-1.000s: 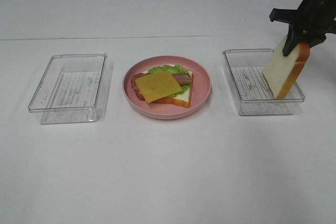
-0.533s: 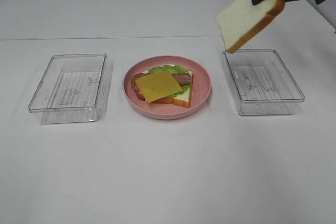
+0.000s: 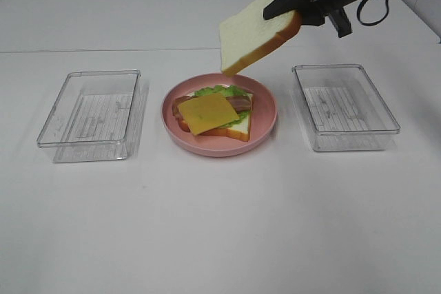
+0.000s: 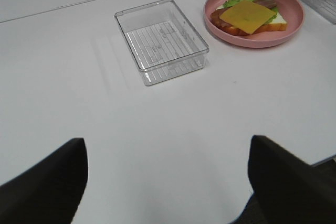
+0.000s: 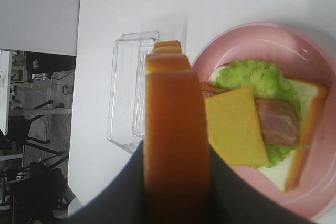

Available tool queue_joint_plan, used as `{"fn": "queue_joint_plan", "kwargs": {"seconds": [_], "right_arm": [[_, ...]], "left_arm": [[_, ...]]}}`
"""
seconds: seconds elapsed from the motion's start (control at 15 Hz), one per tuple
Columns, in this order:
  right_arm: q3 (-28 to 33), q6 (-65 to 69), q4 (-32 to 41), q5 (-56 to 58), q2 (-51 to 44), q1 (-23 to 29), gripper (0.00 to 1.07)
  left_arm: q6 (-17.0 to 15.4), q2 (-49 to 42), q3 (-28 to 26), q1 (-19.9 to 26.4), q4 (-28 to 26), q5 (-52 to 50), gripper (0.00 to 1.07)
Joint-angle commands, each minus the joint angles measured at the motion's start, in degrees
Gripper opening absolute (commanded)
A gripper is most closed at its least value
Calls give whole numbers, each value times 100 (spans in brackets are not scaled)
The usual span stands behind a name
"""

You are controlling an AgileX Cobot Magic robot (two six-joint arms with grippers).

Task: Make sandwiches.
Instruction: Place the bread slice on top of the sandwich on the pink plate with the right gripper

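Pink plate (image 3: 266,123) first, as the landmark: on it lies the open stack, a bread slice (image 3: 234,129) under lettuce (image 3: 222,91), bacon (image 3: 240,104) and a yellow cheese slice (image 3: 207,113) on top. Above the plate's far rim hangs the top bread slice (image 3: 253,34), tilted, lower corner toward the stack and not touching it. It looks light, foam-like and slightly squashy, so pinching one crust edge suits it. The right gripper (image 3: 298,6) does that: in its wrist view the fingers (image 5: 224,182) clamp either face near the crust. The left gripper's dark fingers (image 4: 42,182) stand wide apart, probably holding nothing, well away from the plate.
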Motion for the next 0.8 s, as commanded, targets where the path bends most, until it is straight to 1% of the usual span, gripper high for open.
{"fn": "queue_joint_plan", "kwargs": {"seconds": [0.07, 0.13, 0.2, 0.53, 0.8], "right_arm": [[155, -97, 378, -401, 132, 327, 0], [155, -97, 699, -573, 372, 493, 0], [155, -120, 928, -607, 516, 539, 0], [155, -178, 1828, -756, 1266, 544, 0], [155, -63, 1753, -922, 1375, 607, 0]], "left_arm": [[-52, -120, 11, 0, 0, -57, 79], [-52, -120, 11, 0, 0, -57, 79], [-52, -120, 11, 0, 0, -57, 79], [-52, -120, 11, 0, 0, -57, 79], [-52, -120, 11, 0, 0, -57, 79]]}}
